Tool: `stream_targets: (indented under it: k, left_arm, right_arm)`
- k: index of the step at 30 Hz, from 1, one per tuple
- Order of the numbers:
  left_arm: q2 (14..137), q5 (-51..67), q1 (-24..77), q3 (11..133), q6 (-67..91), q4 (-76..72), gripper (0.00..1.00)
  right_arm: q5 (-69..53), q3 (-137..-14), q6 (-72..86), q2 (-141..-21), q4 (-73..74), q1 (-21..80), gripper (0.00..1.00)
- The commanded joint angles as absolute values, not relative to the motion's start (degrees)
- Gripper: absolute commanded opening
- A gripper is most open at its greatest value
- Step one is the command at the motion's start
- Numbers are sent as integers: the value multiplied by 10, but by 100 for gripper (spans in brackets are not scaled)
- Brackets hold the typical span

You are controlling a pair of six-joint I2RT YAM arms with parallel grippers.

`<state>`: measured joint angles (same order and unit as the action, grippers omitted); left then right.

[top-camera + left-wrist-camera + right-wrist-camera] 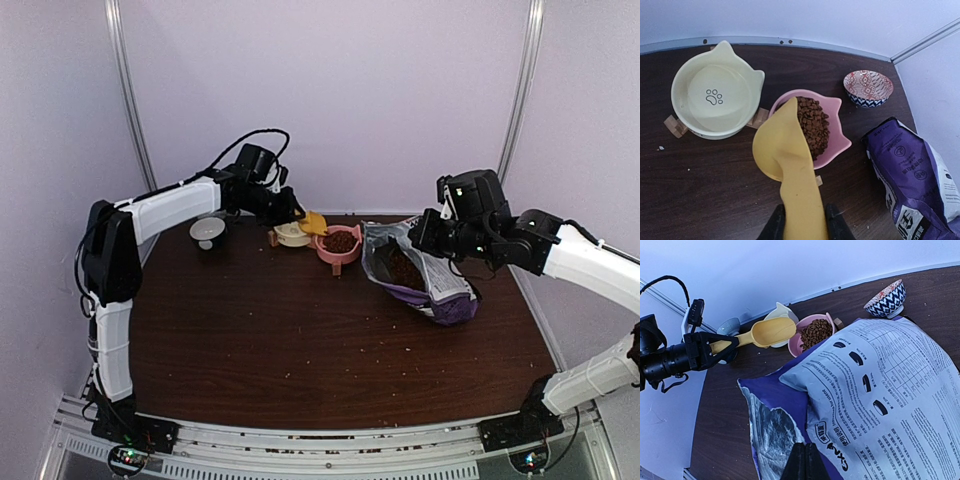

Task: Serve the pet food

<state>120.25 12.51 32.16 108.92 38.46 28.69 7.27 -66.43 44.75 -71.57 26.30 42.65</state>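
- The left claw (805,227) is clamped on the handle of the yellow scoop (787,155). The scoop is tipped with its lip over the rim of the pink bowl (839,140) and looks empty.
- The kibble (812,125) sits heaped in the pink bowl, level with the rim or above it. More shows inside the open bag (445,290), and crumbs lie scattered on the table (300,340).
- With the bowl this full, dragging the scoop's lip sideways through the heap would likely push pellets over the edge onto the table. Lifting straight up first looks safer.
- A downward press on the rim could tilt or slide the pink bowl. It stands just beside the empty cream bowl (732,80) and might bump it.
- The right claw (805,462) is pinched shut on the upper edge of the bag, holding its mouth up. If that pinch slips or lets go, the bag will probably slump and spill, or its mouth may close against the scoop.
- Another scoopful into the pink bowl would overflow it; the cream bowl is the one with room.
- A trip to the bag brings the two arms close, so the scoop could strike the right claw.
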Motion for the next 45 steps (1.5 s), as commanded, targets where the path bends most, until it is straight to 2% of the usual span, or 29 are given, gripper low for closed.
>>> stream_targets:
  k: [1,13,17,27,36,45]
  left_arm:
    - [1211,79,337,1138,325,332,0]
    - [1207,-9,369,1182,250,402,0]
    - [1159,-18,377,1169,245,379,0]
    - [868,83,389,880,248,228,0]
    - [647,163,472,614,248,172,0]
    - [561,166,534,490,271,137,0]
  right_arm:
    - [82,-660,441,-705,265,419,0]
    - [76,-662,435,-708,264,418,0]
    - [60,-664,413,-708,257,419,0]
    - [31,-645,375,-728,246,460,0]
    - [51,-566,406,-737,197,523,0]
    - [93,-579,443,-769,181,577,0]
